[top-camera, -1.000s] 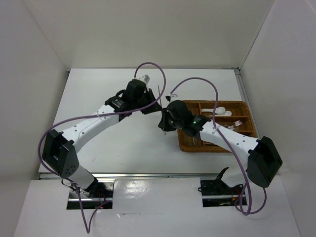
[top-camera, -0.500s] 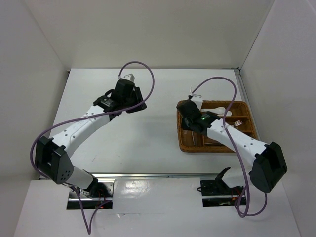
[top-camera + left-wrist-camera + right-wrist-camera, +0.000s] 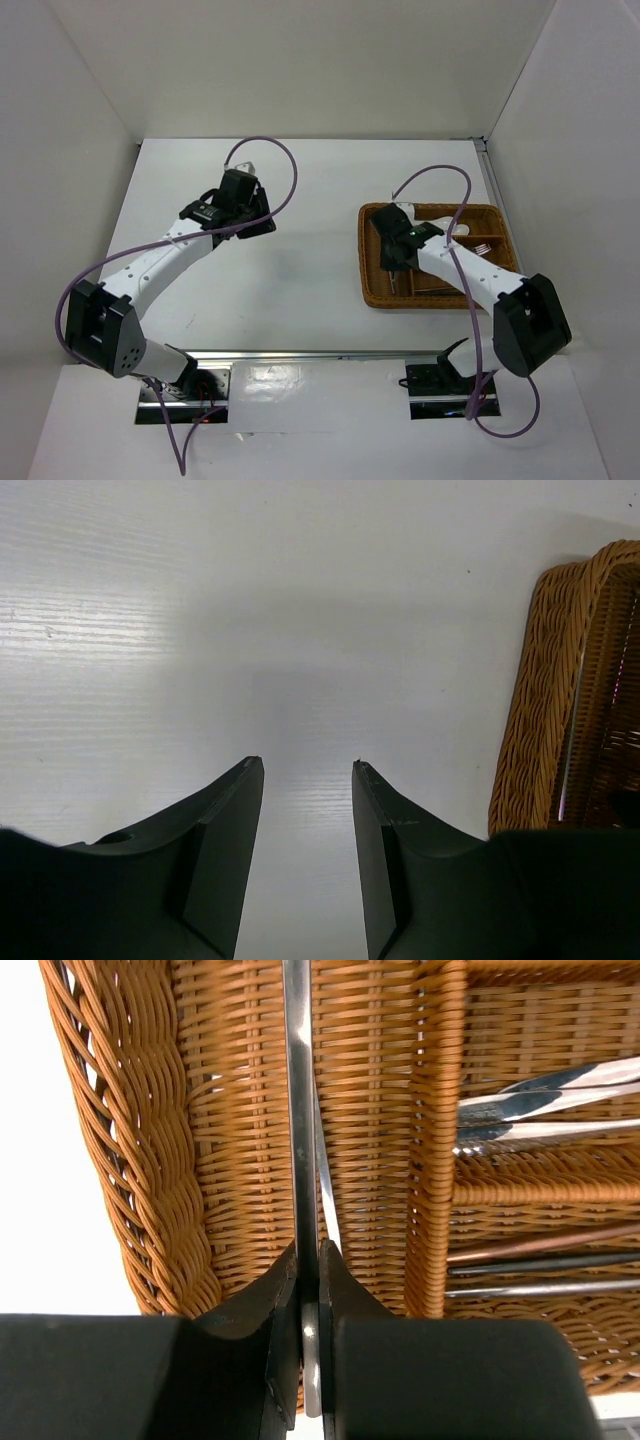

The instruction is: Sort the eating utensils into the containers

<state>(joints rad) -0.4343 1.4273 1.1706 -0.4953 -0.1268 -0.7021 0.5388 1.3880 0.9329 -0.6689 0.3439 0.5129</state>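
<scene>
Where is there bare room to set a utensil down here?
Bare: the white tabletop between the open left hand and the left rim of the brown woven wicker tray. Its left compartment looks bare under the right hand, shut on a slim silver utensil. Crowded: compartments right of the divider, holding silver cutlery and brown chopsticks.

The tray point(image 3: 140, 1160) is rough woven wicker; the slim utensil point(image 3: 297, 1110) is glossy polished metal. The tabletop point(image 3: 200, 630) is smooth with a soft sheen; the left tool point(image 3: 307, 765) and right tool point(image 3: 308, 1252) look matt plastic.
</scene>
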